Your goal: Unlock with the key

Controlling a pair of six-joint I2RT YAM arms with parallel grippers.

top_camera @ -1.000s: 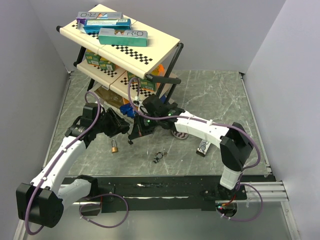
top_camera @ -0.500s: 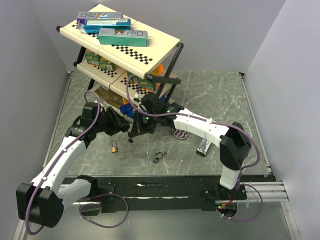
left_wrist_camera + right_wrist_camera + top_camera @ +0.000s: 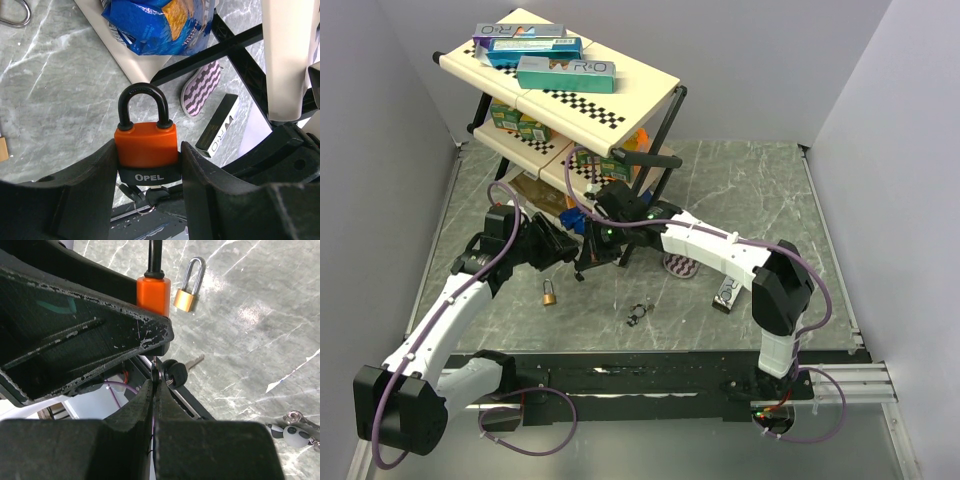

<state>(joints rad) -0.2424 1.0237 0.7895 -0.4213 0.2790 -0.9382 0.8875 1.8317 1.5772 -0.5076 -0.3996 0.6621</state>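
An orange padlock (image 3: 146, 147) with a black shackle and a black base is held upright above the table, my left gripper (image 3: 147, 155) shut on its sides. Right under its base sits the black head of the key (image 3: 156, 194), with a spare key (image 3: 107, 189) dangling from the same ring. My right gripper (image 3: 154, 382) is shut on the key's head, pointing it up at the padlock (image 3: 153, 294); the blade is hidden. In the top view both grippers, left (image 3: 572, 250) and right (image 3: 590, 256), meet in front of the shelf rack.
A small brass padlock (image 3: 549, 296) lies on the table below the left gripper. A bunch of keys (image 3: 638, 314), a purple patterned disc (image 3: 680, 266) and a white and black box (image 3: 725, 295) lie nearby. The shelf rack (image 3: 620, 95) with boxes stands just behind; a blue bag (image 3: 160, 25) lies on its bottom shelf.
The right arm's wrist has swung a little left and toward the rack while its gripper stays at the padlock's base. The left arm and padlock have not moved.
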